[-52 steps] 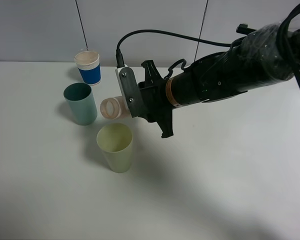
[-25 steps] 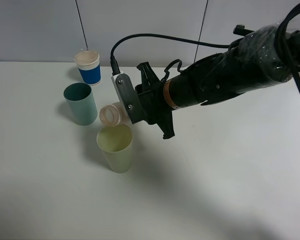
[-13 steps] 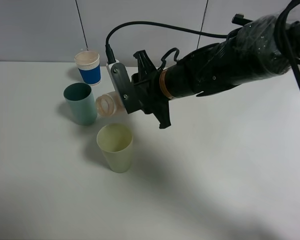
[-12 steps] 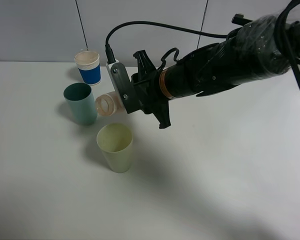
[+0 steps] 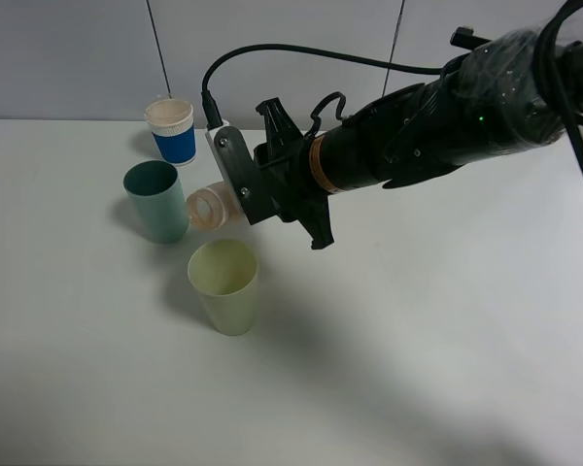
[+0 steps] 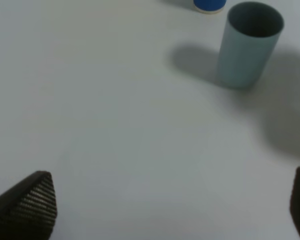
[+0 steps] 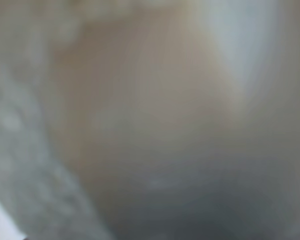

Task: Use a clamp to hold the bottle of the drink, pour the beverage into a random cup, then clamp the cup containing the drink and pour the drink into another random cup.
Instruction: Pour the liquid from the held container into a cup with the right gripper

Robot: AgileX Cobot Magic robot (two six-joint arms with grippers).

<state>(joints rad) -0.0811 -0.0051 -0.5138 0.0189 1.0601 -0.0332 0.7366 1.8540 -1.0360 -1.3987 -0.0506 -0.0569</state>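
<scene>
Tool on right arm (image 5: 230, 197) tight around tipped bottle (image 5: 209, 207); left tool (image 6: 165, 210) wide open, empty.

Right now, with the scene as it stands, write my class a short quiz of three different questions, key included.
1. True or false: the bottle stands upright on the table.
2. Which gripper holds the bottle? A) left B) right C) neither
3. How many cups stand on the table?
Key: 1 false, it is held tipped on its side above the table. 2 B, the right gripper. 3 three: teal tumbler, yellow-green tumbler, blue cup.
</scene>
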